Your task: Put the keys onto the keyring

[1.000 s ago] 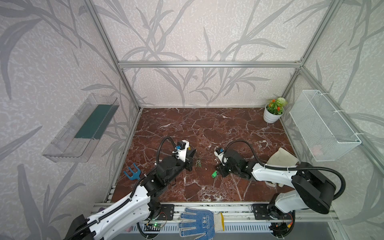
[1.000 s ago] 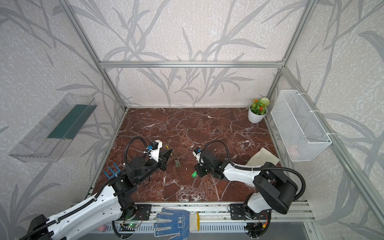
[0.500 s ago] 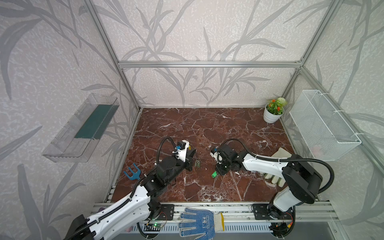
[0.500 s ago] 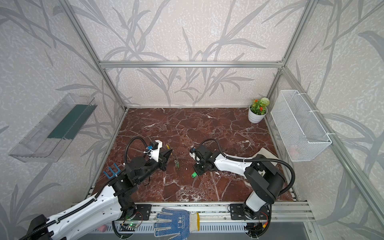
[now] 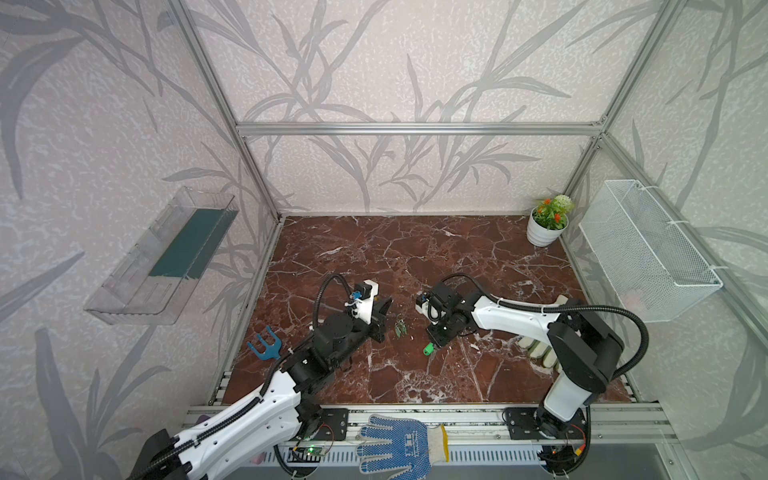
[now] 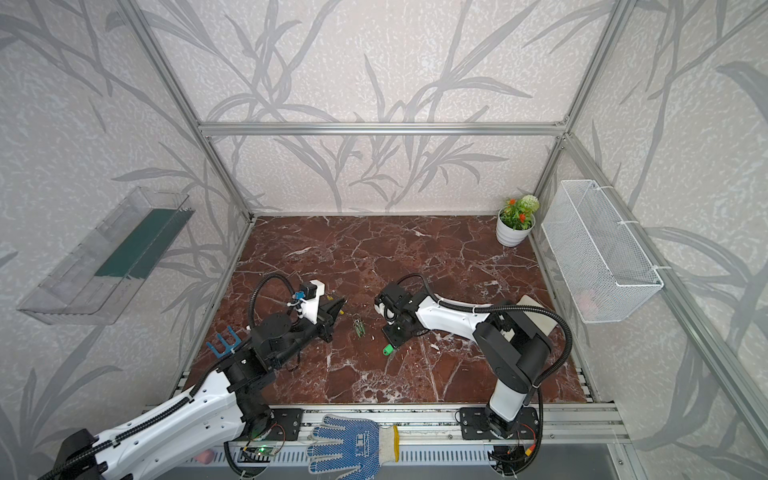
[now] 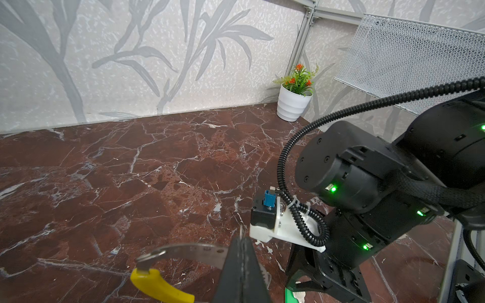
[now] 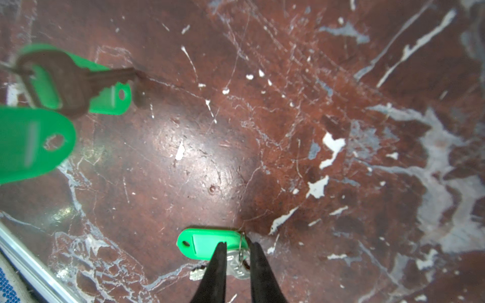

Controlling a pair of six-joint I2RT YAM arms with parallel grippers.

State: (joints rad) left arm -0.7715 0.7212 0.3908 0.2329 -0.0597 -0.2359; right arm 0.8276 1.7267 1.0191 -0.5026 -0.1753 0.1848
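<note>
The left wrist view shows my left gripper [image 7: 242,240] shut on the grey perforated band of the keyring [image 7: 189,252], held above the floor; its yellow sleeve [image 7: 157,286] curves off to one side. My right gripper [image 8: 238,248] points down at a key [image 8: 237,266] lying on the floor. Its fingers stand on both sides of the silver head, next to the key's green tag [image 8: 207,242]. In both top views that tag [image 5: 428,350] pokes out under the right gripper [image 5: 435,338]. Two more green-tagged keys [image 8: 70,81] [image 5: 400,328] sit between the grippers.
A white potted plant [image 5: 547,226] stands at the back right under a wire basket [image 5: 648,253]. A clear shelf [image 5: 166,257] hangs on the left wall. A blue forked tool [image 5: 266,345] lies near the left arm and a blue dotted glove [image 5: 399,442] on the front rail.
The right arm has drawn in and its gripper has settled over the floor key, its fingers narrowing onto the key's head. The left arm has not moved, but the keyring has swung a little.
</note>
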